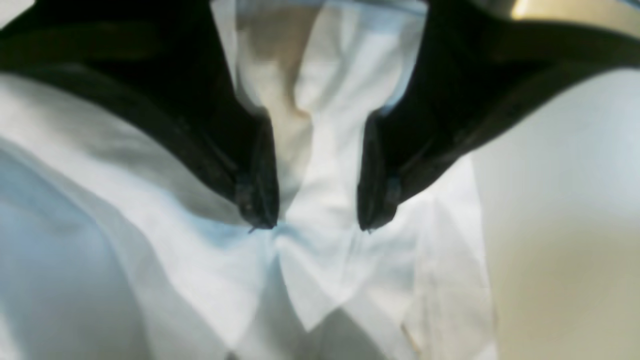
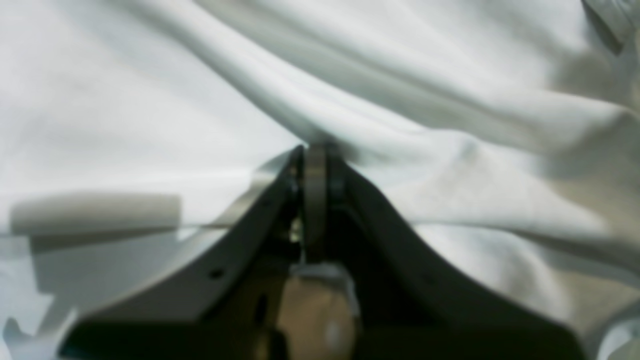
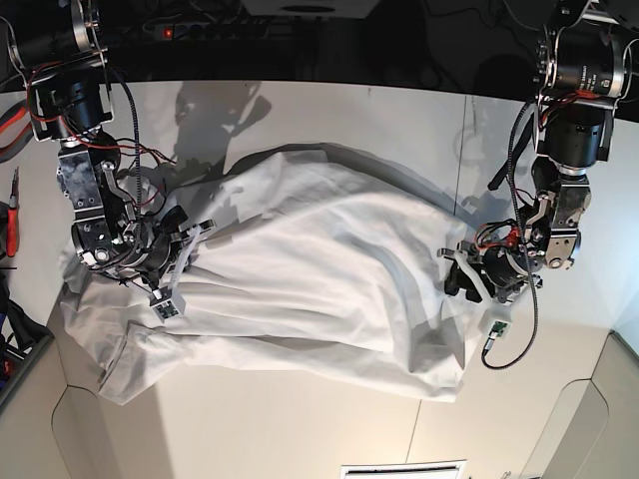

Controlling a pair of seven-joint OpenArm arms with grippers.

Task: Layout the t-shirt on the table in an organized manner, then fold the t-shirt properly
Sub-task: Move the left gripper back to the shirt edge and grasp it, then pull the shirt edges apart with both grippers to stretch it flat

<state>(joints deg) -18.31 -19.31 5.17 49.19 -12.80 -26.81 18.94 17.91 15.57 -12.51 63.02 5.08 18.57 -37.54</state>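
The white t-shirt lies crumpled in a wide heap across the off-white table. In the base view my right gripper is at the shirt's left side. In the right wrist view its jaws are pressed together and pinch a ridge of the shirt's cloth, which pulls into taut folds. My left gripper is at the shirt's right edge. In the left wrist view its fingers stand apart just above the cloth, with a wrinkled fold between them and bare table to the right.
A power strip with a red light and cables lie along the dark back edge. Tools sit off the table's left side. A seam and angled panels run along the front right.
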